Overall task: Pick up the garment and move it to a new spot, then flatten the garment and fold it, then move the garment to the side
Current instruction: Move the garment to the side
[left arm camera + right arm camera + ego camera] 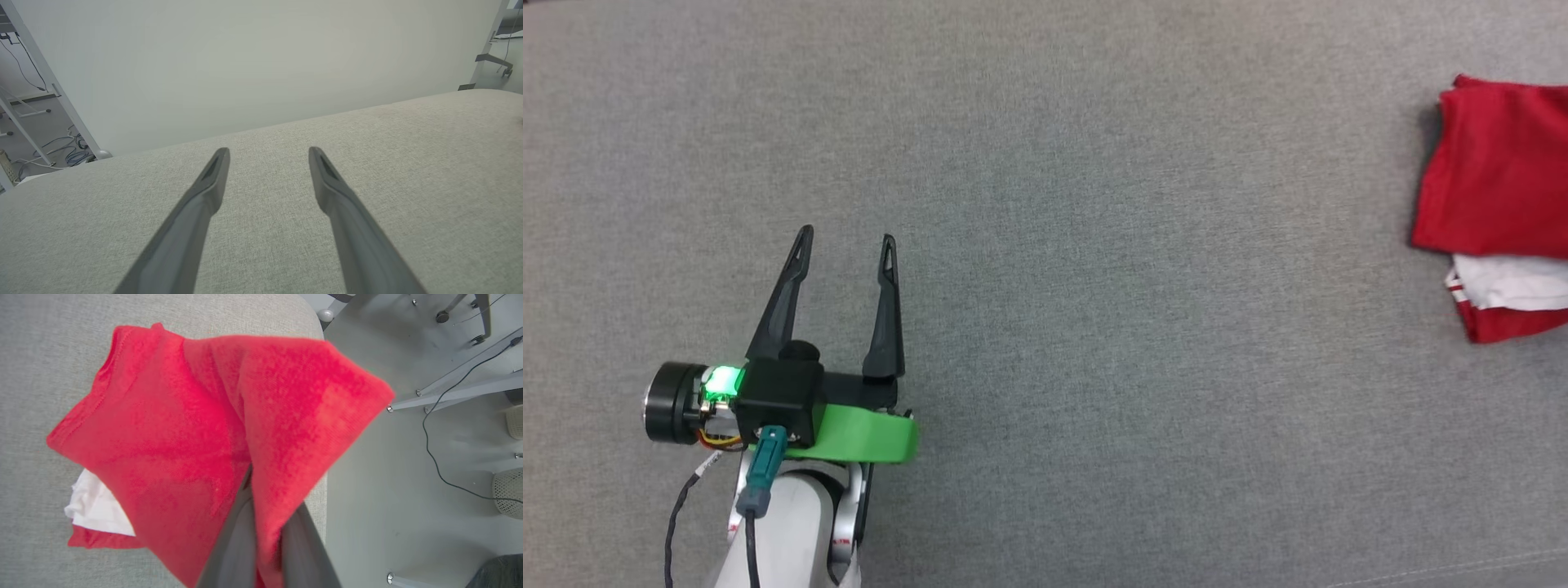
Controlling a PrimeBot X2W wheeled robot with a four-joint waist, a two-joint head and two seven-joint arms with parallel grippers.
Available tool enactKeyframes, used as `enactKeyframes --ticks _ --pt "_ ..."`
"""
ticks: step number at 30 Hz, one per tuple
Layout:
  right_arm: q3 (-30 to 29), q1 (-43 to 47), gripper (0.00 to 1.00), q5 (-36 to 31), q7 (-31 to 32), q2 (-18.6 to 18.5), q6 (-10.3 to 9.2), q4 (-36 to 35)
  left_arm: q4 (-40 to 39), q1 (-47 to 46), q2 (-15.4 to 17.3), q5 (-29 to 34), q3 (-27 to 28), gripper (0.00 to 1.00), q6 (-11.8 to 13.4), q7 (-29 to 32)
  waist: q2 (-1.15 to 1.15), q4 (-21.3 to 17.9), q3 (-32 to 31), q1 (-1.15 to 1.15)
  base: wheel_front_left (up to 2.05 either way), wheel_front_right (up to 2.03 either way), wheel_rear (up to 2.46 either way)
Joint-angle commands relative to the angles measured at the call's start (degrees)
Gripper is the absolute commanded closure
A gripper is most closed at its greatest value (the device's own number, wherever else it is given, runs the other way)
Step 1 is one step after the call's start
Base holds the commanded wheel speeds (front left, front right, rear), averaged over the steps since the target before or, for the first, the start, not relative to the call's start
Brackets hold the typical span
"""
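The garment (1494, 180) is a folded red shirt with a white sleeve showing at its lower edge, lying at the far right of the grey table (1094, 245). In the right wrist view the garment (171, 433) drapes over my right gripper (261, 522), whose two dark fingers are shut on a fold of the red cloth; their tips are hidden inside it. My left gripper (845, 242) hovers open over bare table at the lower left, far from the shirt, and in its own wrist view the left gripper (267, 157) has nothing between its fingers.
The table's right edge (322, 428) runs just beside the garment, with grey floor, metal frame legs (449, 392) and a black cable (437, 457) beyond it. A pale wall (245, 61) stands past the table's far edge.
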Motion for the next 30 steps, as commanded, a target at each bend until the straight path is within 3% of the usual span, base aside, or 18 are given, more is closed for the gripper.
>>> enactKeyframes --ticks 1,7,14,15,16,17,22,30 --pt "-1.07 -1.42 1.00 -0.71 0.19 -0.46 -0.05 1.22 -0.55 -1.46 0.44 0.81 -0.12 0.00 0.47 -0.35 0.00 1.56 6.20 -0.01 0.00 0.00 0.00" --pt "-7.70 -4.88 1.00 -3.10 -0.02 -2.45 -0.05 9.42 -2.15 -4.87 0.43 0.93 -1.17 0.00 1.00 -0.35 0.00 2.27 11.26 -0.01 0.00 0.00 0.00" --pt "-9.03 -8.58 1.00 -3.84 -2.67 -2.84 -0.05 15.08 -2.81 -6.98 0.80 0.82 -1.84 0.00 1.19 -0.35 0.00 2.86 13.18 -0.01 0.00 0.00 0.00" --pt "-8.86 -9.13 0.71 -4.04 -3.14 -2.61 -0.05 16.07 -2.78 -7.13 0.82 0.81 -2.00 0.00 1.22 -0.35 0.00 2.99 13.09 -0.01 0.00 0.00 0.00" --pt "-8.72 -9.56 0.32 -4.37 -3.80 -2.41 -0.05 16.74 -2.72 -7.21 0.83 0.78 -2.13 0.00 1.25 -0.35 0.00 3.11 12.83 -0.01 0.00 0.00 0.00" --pt "-8.74 -10.12 0.00 -5.00 -4.94 -2.02 -0.05 17.64 -2.67 -7.18 0.89 0.75 -2.21 0.00 1.33 -0.35 0.00 3.20 12.43 -0.01 0.00 0.00 0.00" --pt "-8.58 -10.97 0.00 -7.87 -10.98 -0.82 -0.05 21.08 -1.97 -5.92 0.89 0.31 -2.25 0.00 1.93 -0.35 0.00 3.77 8.72 -0.01 0.00 0.00 0.00" --pt "-10.55 -8.27 0.00 -12.59 -27.79 3.25 -0.05 21.79 -0.47 -1.08 0.85 -0.49 -2.02 0.00 2.48 -0.35 0.00 4.30 0.42 -0.01 0.00 0.00 0.00"
